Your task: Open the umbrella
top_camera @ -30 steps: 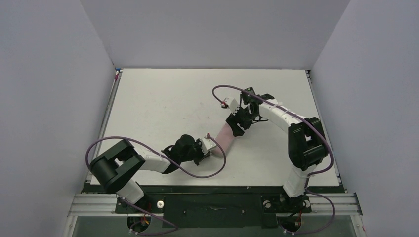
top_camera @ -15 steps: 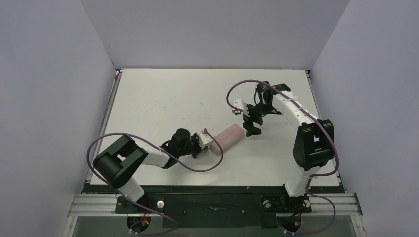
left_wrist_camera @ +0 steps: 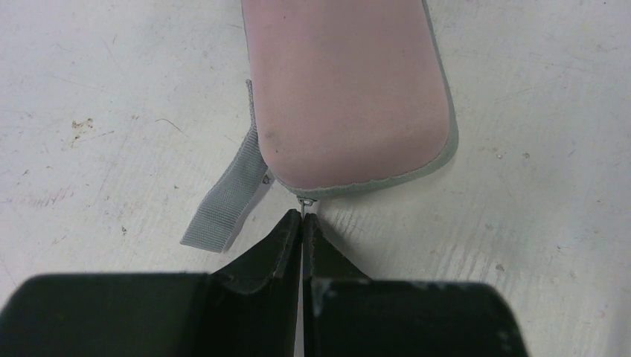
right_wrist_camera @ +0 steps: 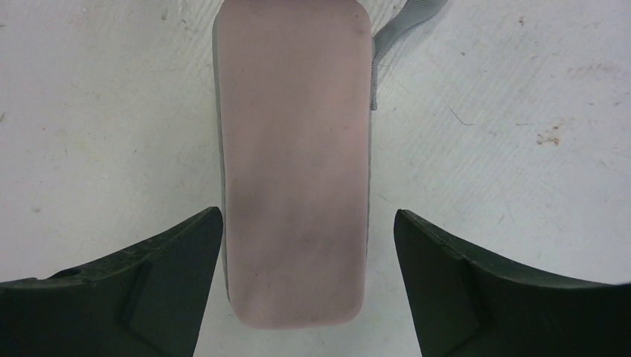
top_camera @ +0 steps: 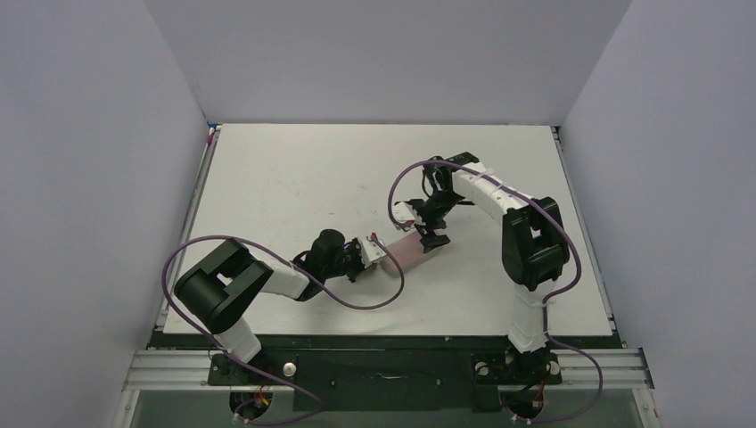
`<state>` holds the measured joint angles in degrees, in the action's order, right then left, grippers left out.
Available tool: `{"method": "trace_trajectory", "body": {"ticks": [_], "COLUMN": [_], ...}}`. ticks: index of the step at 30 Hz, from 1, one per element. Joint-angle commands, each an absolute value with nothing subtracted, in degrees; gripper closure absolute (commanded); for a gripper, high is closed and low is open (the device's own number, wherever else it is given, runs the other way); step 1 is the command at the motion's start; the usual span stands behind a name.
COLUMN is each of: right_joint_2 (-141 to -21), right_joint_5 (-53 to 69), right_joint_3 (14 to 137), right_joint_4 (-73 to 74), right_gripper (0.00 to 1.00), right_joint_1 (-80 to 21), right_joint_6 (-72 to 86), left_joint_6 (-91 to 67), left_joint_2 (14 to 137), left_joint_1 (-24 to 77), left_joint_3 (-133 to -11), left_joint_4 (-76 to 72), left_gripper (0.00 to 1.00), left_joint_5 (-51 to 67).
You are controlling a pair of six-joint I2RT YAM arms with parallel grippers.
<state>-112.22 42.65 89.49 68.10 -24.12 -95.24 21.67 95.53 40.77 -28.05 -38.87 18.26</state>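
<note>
The umbrella is hidden; only a pale pink oblong case point(top_camera: 406, 246) with a grey zip seam lies on the table. My left gripper point(left_wrist_camera: 303, 217) is shut on the small metal zipper pull point(left_wrist_camera: 304, 202) at the case's point(left_wrist_camera: 346, 89) rounded near end. A grey strap point(left_wrist_camera: 227, 204) trails from that end. At the opposite end, my right gripper point(right_wrist_camera: 307, 216) is open. Its two fingers stand either side of the case point(right_wrist_camera: 294, 149), the left one close to it and the right one apart. From above, the right gripper point(top_camera: 430, 234) hangs over the case's right end and the left gripper point(top_camera: 374, 253) lies low at its left end.
The white table point(top_camera: 294, 178) is walled by grey panels on three sides. Purple cables loop off both arms near the case. The grey strap point(right_wrist_camera: 405, 22) lies flat on the scuffed tabletop beside the case.
The case swung from steeply slanted to less steeply slanted. My right gripper let go of it, pulled off to the right, opened wide, then came back over its right end. The left gripper stayed shut.
</note>
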Motion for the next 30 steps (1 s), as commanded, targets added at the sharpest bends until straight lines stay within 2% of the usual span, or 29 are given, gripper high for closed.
{"method": "trace_trajectory", "body": {"ticks": [1, 4, 7, 9, 12, 21, 30], "right_joint_2": [-112.84, -112.68, -113.78, -114.97, -116.02, -115.60, -116.93], "right_joint_5": [41.77, 40.86, 38.94, 37.48, 35.69, 33.19, 29.05], "right_joint_3": [91.08, 90.41, 92.10, 93.88, 95.74, 94.33, 94.16], "right_joint_4": [71.08, 71.39, 71.28, 71.42, 71.80, 72.43, 66.83], "right_gripper": [0.21, 0.26, 0.37, 0.40, 0.41, 0.31, 0.36], "right_joint_1": [-25.03, -25.71, -26.86, -27.44, -28.07, -28.31, -29.87], "right_joint_6": [-98.30, -98.68, -95.36, -92.73, -89.91, -81.27, -70.77], "left_joint_6": [22.58, 22.66, 23.09, 23.11, 23.09, 23.51, 24.65], "left_joint_2": [96.03, 95.88, 95.39, 94.96, 94.67, 95.05, 94.33], "left_joint_1": [40.30, 40.31, 40.95, 41.25, 41.46, 41.54, 42.56], "left_joint_3": [-30.22, -30.08, -29.51, -29.10, -28.58, -27.92, -26.90], "left_joint_4": [-41.53, -41.59, -41.60, -41.61, -41.62, -43.24, -44.15], "left_gripper": [1.00, 1.00, 1.00, 1.00, 1.00, 1.00, 1.00], "left_joint_5": [19.55, 19.72, 19.82, 19.82, 19.57, 19.76, 20.67]}}
